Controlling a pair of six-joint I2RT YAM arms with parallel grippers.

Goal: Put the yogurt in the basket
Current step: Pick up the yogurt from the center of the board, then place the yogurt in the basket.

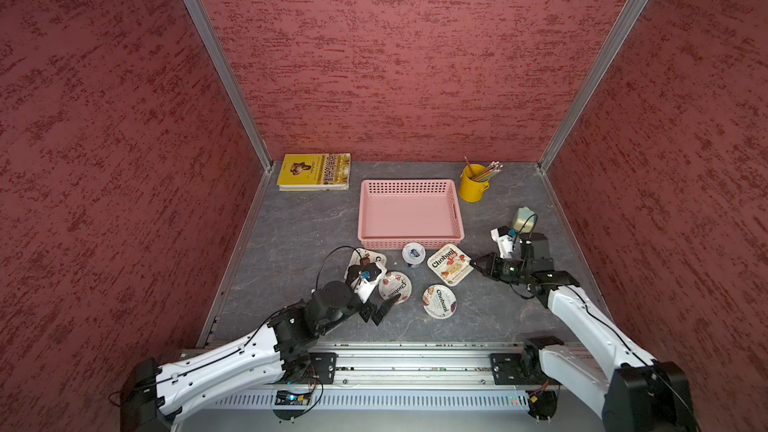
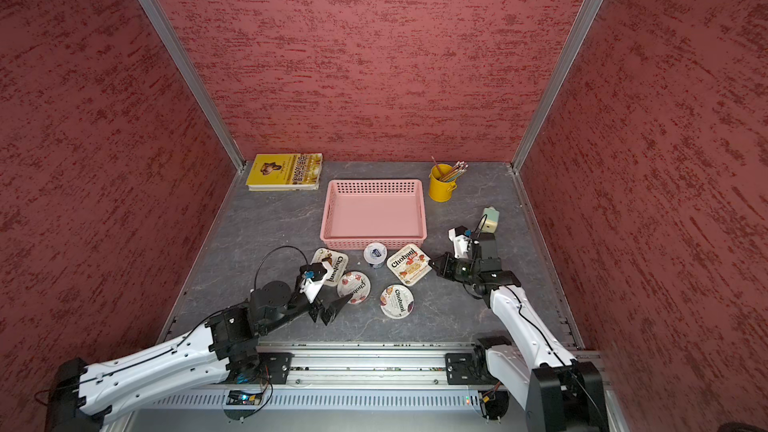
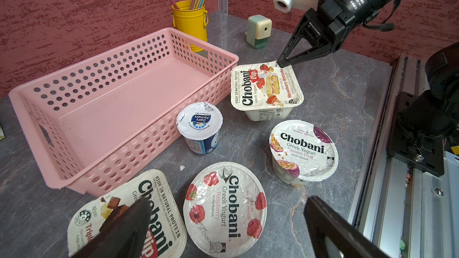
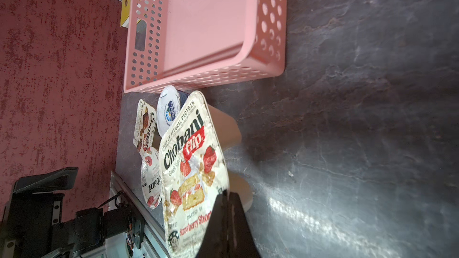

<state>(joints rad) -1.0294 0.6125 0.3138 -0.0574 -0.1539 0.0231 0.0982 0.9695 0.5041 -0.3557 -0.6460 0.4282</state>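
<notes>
While its jaws pinch the corner rim of the strawberry Flip cup (image 1: pixel 449 264), the right gripper (image 1: pixel 473 263) reaches low over the bench (image 1: pixel 291 243). The cup hangs just off the bench outside the pink basket's (image 1: pixel 410 239) near wall, beside the small blue-lidded cup (image 1: pixel 413 253). The left gripper (image 1: pixel 386 309) hangs open over the raspberry cup (image 1: pixel 395 286).

Raspberry cup (image 3: pixel 224 209) sits twelve o'clock from spread left gripper (image 3: pixel 227 201). Right gripper (image 3: pixel 283 63), two to three o'clock, pinches strawberry cup's (image 3: pixel 267 89) corner.
</notes>
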